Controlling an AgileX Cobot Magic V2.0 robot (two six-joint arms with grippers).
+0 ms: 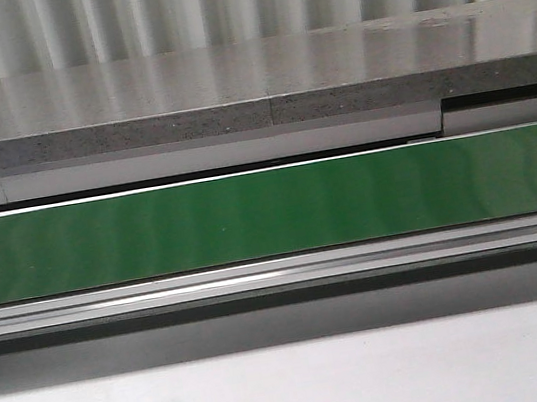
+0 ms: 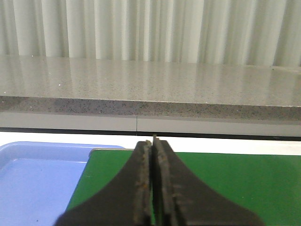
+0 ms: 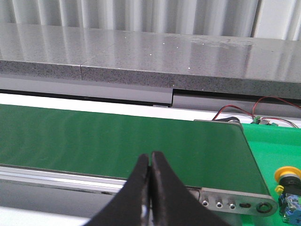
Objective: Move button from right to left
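The button (image 3: pixel 288 190) is seen only in the right wrist view, at the edge of the picture: a yellow cap on a black collar and a blue-grey body, standing on a bright green surface (image 3: pixel 277 146) just past the end of the dark green conveyor belt (image 3: pixel 117 141). It is partly cut off by the frame, so its full pose cannot be judged. In the front view only the belt (image 1: pixel 270 211) and the grey stone counter (image 1: pixel 251 82) behind it are shown; neither arm nor the button appears there.

The right pincer (image 3: pixel 150 162) is clenched with nothing held, its fingers pressed together above the belt's near rail. The left pincer (image 2: pixel 151 143) is likewise clenched and empty, held over the other end of the belt, with a blue tray (image 2: pixel 33 179) just beside it.

The task is judged not yet begun. Trouble would most likely arise from the closed jaws: if the right pincer is brought down unopened, the button could be knocked over or pushed away. The red and black wires (image 3: pixel 244 109) near the belt end could also be snagged on a careless approach. The small, rounded cap could slip if gripped too high.
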